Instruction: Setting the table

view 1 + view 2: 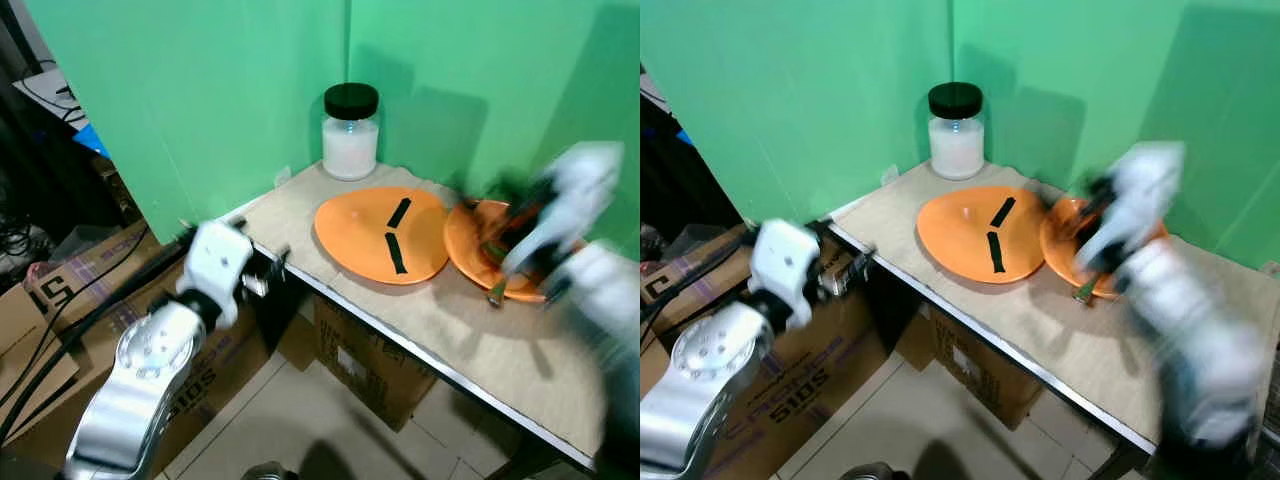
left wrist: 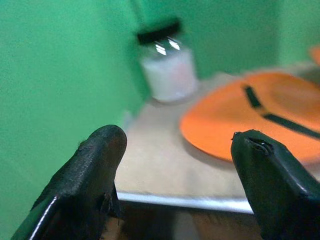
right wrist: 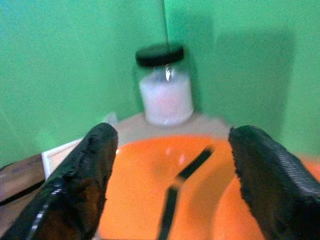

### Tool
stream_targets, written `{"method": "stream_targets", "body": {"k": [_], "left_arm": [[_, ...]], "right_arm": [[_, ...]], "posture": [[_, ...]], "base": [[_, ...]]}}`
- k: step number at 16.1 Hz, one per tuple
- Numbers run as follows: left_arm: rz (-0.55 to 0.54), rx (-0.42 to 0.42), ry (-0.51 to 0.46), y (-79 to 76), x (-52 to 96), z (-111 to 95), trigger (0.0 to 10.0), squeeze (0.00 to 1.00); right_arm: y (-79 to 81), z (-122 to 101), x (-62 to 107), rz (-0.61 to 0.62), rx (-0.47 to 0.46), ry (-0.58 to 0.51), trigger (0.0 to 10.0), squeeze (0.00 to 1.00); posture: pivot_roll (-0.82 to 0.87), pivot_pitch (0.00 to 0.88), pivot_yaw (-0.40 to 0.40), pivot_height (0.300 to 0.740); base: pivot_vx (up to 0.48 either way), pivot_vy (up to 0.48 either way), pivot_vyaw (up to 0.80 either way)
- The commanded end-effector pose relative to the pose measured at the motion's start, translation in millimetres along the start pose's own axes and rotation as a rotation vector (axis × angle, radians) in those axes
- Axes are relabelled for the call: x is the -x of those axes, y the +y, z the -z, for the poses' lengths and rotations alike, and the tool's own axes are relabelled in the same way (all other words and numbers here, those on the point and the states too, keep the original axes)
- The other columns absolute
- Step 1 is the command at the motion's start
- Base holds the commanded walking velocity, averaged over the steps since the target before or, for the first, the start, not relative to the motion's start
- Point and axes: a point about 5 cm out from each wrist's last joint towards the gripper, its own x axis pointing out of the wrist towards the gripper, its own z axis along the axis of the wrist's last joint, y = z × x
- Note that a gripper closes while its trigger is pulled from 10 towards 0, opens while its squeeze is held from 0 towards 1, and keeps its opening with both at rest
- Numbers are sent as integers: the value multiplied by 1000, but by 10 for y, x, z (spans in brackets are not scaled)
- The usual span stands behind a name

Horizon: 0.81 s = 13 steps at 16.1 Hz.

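An orange plate (image 1: 382, 235) with two black strips on it lies on the beige table (image 1: 470, 340). Touching its right side is a second orange dish (image 1: 472, 240), and a utensil handle (image 1: 497, 292) sticks out over that dish's front rim. A jar (image 1: 350, 130) with white contents and a black lid stands in the back corner. My left gripper (image 2: 177, 142) is open and empty, level with the table's left edge and pointing toward the plate and jar. My right gripper (image 3: 175, 135), blurred, hovers open above the plates, nothing between its fingers.
Green walls (image 1: 220, 90) close the table's back and left. Cardboard boxes (image 1: 370, 365) sit under the table, and others (image 1: 60, 285) with black cables stand on the left. Tiled floor (image 1: 300, 430) lies below. Bare tabletop (image 1: 520, 370) runs along the front right.
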Motion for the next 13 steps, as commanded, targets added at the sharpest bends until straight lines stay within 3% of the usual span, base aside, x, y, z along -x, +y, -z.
{"method": "stream_targets", "body": {"k": [1,4,9,12,13], "left_arm": [[-66,-14,-3,72,-9,6,10000,0],[-74,-16,-9,77,-29,2,10000,0],[-66,-23,-15,61,-50,-6,10000,0],[-86,-47,4,73,-5,39,10000,0],[-85,-17,11,62,12,60,10000,0]], "right_arm": [[122,-52,93,29,15,-66,10000,1000],[272,62,201,37,15,-72,10000,1000],[385,19,271,28,24,-152,10000,1000],[435,121,304,-54,32,-109,10000,1000],[484,181,306,-104,28,-74,10000,925]], "posture": [[19,0,67,740],[9,0,76,740],[3,0,84,740],[12,0,72,740],[13,0,71,740]], "base": [[0,480,-788],[0,480,-788],[0,449,-798],[0,-480,-688],[0,-371,0]]}}
